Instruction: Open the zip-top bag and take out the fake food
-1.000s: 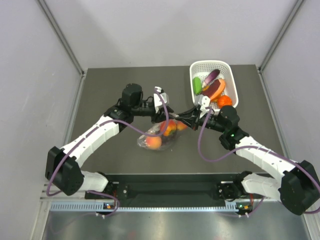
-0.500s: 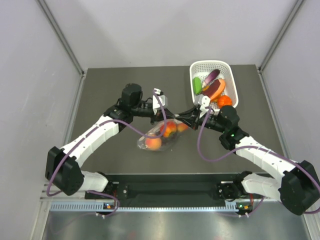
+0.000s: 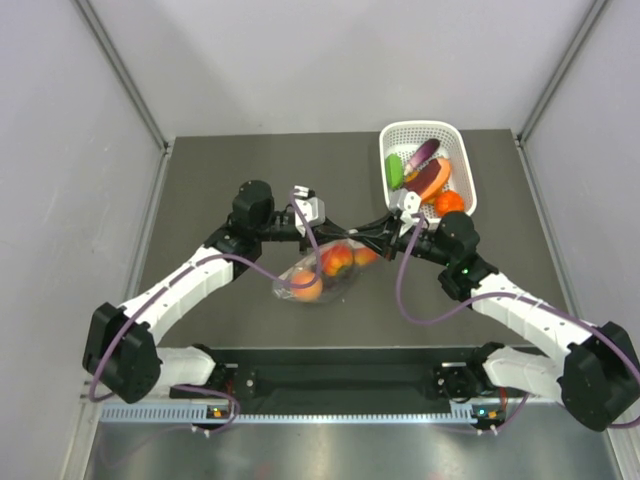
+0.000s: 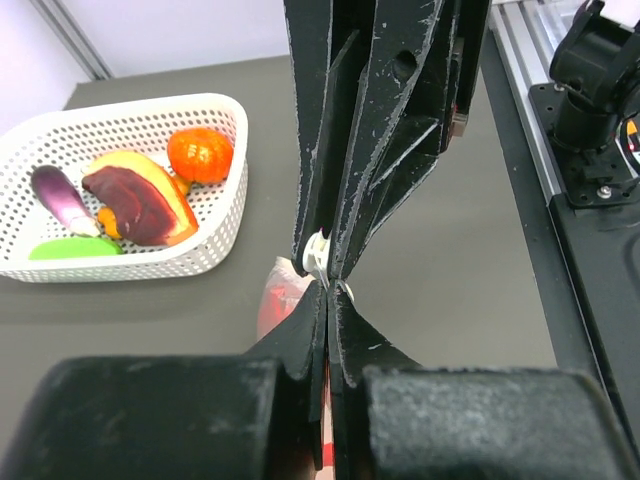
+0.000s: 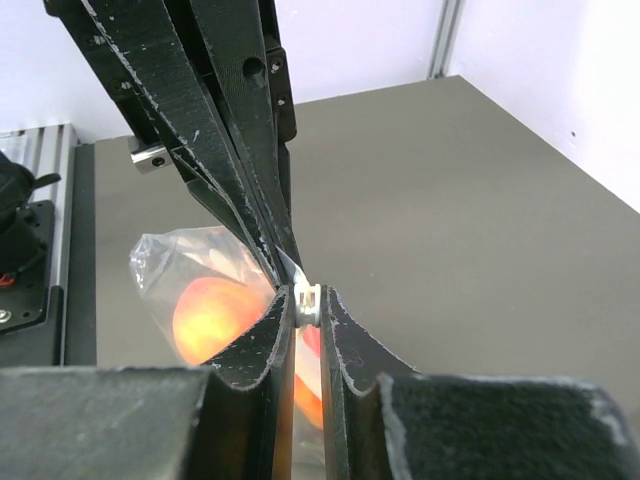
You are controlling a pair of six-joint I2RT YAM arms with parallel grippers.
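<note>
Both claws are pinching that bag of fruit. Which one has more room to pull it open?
Left, probably. The left gripper and right gripper both pinch the top edge of the bag, but the left has bare table behind it; the white basket sits close behind the right.

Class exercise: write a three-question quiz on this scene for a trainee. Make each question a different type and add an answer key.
1. True or false: the fake food is already out of the zip-top bag.
2. In the top view, where does the white lattice basket stand? A) far right B) near left C) near middle
3. What do the left gripper and right gripper both pinch?
Key: 1 false; 2 A; 3 the zip-top bag's edge.
</note>
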